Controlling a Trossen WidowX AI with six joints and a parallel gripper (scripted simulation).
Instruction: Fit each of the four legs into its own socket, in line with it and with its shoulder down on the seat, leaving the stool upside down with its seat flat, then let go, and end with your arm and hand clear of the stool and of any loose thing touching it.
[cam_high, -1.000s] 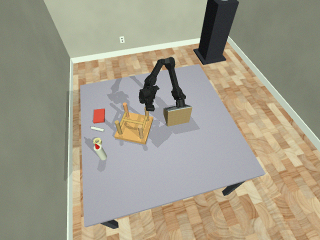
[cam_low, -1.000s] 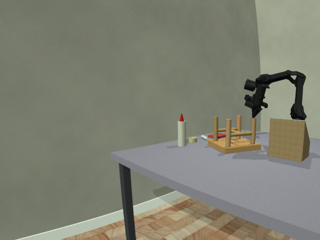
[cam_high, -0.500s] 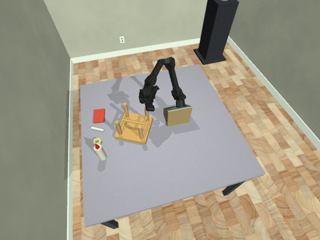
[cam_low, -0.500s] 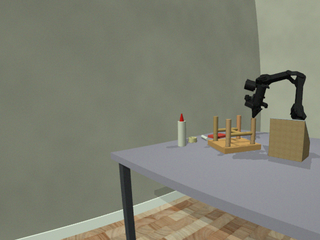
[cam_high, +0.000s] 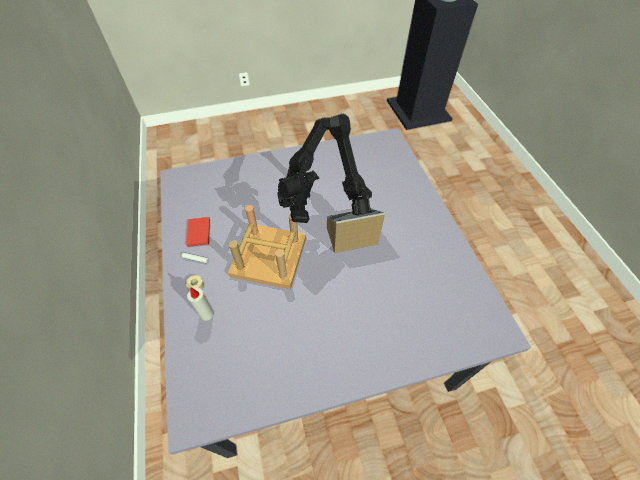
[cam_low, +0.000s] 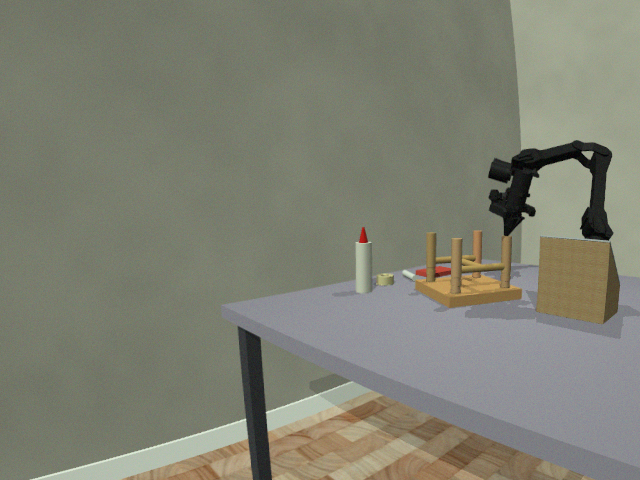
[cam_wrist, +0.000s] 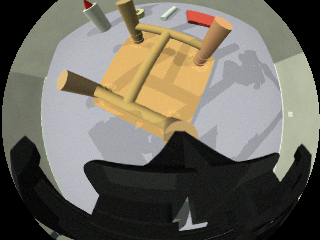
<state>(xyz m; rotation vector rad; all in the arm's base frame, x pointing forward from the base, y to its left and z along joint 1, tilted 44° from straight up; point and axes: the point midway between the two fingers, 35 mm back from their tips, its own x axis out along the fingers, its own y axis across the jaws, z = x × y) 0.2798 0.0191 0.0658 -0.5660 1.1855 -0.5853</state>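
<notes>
Right now the stool sits upside down on the gray table, with its flat seat down and all four legs sticking up. The gripper is just above the top of one leg, the one nearest the arm's wooden block. Its tip looks like it touches the leg top, or is just over it. The jaws are squeezed all the way together, with nothing between them. A glue bottle and a red pad stand off to the side.
</notes>
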